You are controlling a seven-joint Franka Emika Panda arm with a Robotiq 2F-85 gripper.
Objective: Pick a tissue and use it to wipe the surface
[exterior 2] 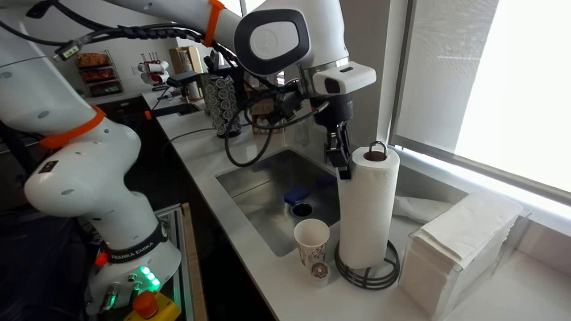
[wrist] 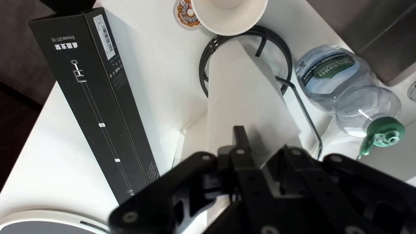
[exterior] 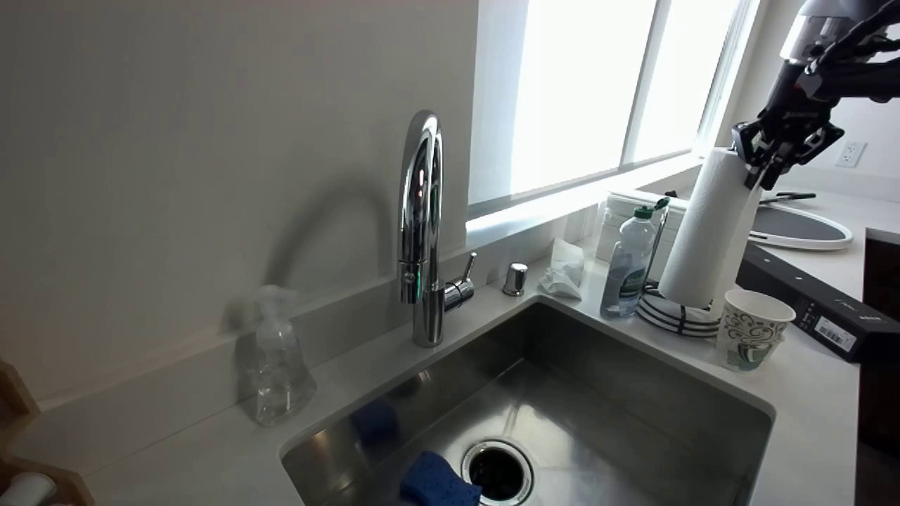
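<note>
The tissue (exterior: 740,242) is a white paper-towel sheet hanging as a loose flap from the tall white roll (exterior: 703,232). The flap also shows in an exterior view (exterior 2: 343,196) and in the wrist view (wrist: 237,97). My gripper (exterior: 761,176) is beside the top of the roll, pointing down. In an exterior view (exterior 2: 342,173) its fingers are close together at the flap's upper edge. In the wrist view the fingers (wrist: 256,151) are nearly together with the sheet between them; one fingertip is partly hidden behind it. The sheet is still joined to the roll.
The roll's black wire stand (exterior 2: 368,281) is on the white counter (exterior 2: 263,272). Around it are a paper cup (exterior 2: 312,238), a dish-soap bottle (exterior: 633,260), a napkin holder (exterior 2: 464,249) and a long black box (wrist: 94,97). The sink (exterior: 583,450) holds a blue sponge (exterior: 439,481).
</note>
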